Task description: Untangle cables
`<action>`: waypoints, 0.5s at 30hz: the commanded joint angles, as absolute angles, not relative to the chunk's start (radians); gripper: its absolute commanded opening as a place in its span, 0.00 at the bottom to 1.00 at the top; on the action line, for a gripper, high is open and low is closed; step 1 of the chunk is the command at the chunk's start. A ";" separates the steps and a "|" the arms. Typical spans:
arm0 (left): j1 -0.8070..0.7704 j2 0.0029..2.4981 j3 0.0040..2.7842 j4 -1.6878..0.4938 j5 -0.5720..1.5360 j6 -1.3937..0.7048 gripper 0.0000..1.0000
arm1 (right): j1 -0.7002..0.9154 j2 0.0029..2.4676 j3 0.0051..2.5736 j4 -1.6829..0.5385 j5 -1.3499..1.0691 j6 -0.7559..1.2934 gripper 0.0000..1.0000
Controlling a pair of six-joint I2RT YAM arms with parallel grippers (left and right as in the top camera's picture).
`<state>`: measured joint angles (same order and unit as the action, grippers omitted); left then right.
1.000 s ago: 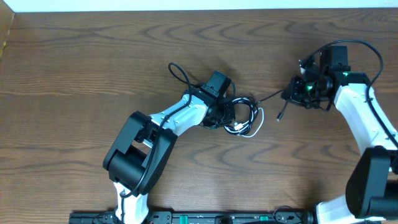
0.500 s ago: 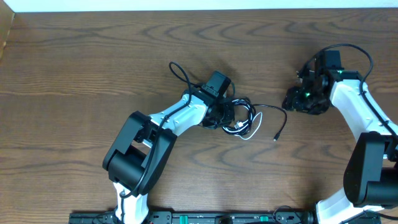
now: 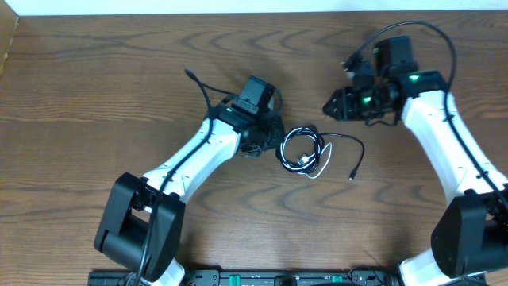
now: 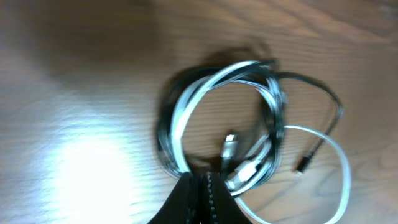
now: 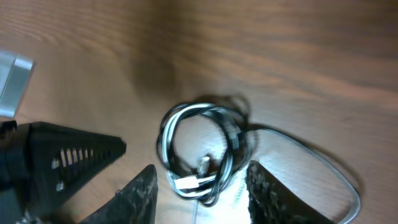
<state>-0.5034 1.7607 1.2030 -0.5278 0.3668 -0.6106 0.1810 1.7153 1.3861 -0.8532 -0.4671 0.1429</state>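
Observation:
The cables lie as one small coil [image 3: 302, 151] on the wooden table, black and white loops wound together, with plug ends inside the ring [image 4: 231, 144]. A black tail [image 3: 355, 144] runs right and ends in a small plug [image 3: 352, 176]. A white loop [image 4: 341, 163] bulges out of the coil. My left gripper [image 3: 270, 141] is shut and holds nothing; its tips [image 4: 202, 190] sit at the coil's left rim. My right gripper [image 3: 330, 105] hovers up and to the right of the coil, open, nothing gripped; the coil [image 5: 199, 149] shows between its fingers [image 5: 142, 193].
The left arm's own thick black wire [image 3: 200, 86] loops up behind its wrist. The left gripper's dark body [image 5: 62, 158] shows at the left of the right wrist view. The table's [image 3: 95, 119] far edge runs along the top, and a box edge [image 3: 8, 44] stands at far left.
The right gripper has let go of the black tail, which now lies slack on the table, and moved up and left. The left gripper has drawn back left off the coil.

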 commanded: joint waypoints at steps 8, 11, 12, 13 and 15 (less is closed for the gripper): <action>-0.437 1.762 1.214 -0.583 0.354 -0.637 0.08 | 0.336 1.720 1.294 -0.856 -0.286 0.349 0.19; -0.439 1.763 1.214 -0.587 0.354 -0.637 0.08 | 0.368 1.720 1.248 -0.856 -0.223 0.399 0.18; -0.439 1.763 1.214 -0.588 0.354 -0.637 0.08 | 0.376 1.720 1.232 -0.853 -0.208 0.417 0.18; -0.439 1.763 1.214 -0.590 0.354 -0.638 0.08 | 0.384 1.720 1.211 -0.845 -0.198 0.432 0.18; -0.439 1.763 1.214 -0.590 0.354 -0.638 0.08 | 0.390 1.720 1.181 -0.829 -0.197 0.442 0.16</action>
